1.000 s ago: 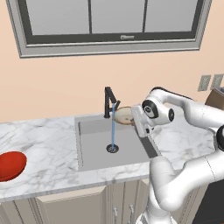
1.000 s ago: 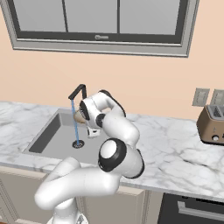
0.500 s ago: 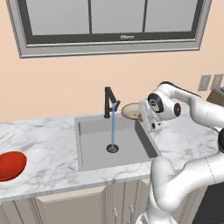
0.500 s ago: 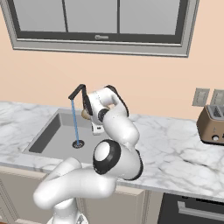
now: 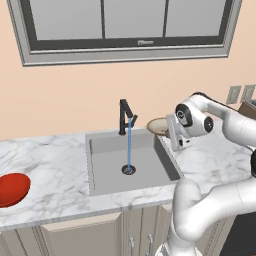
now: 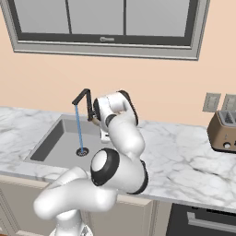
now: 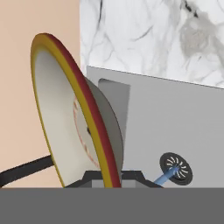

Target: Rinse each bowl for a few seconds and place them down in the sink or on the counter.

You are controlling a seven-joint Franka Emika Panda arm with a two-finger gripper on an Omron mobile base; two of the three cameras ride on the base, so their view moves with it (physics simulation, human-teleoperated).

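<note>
Gripper [image 7: 109, 177] you see clamped on beige bowl [image 5: 159, 126] rim, centre-right of frame, faucet [image 5: 124, 116] stream running into sink [image 5: 150, 167], red bowl [image 5: 12, 189] lower left on counter [image 5: 55, 175].

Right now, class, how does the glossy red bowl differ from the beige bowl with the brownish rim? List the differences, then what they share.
The glossy red bowl rests on the white marble counter, far left of the grey sink; the beige bowl with the brownish rim is held up at the sink's right rear corner.
The red bowl lies untouched; the gripper is shut on the beige bowl's rim.
Both are shallow, round, and outside the running water.
</note>
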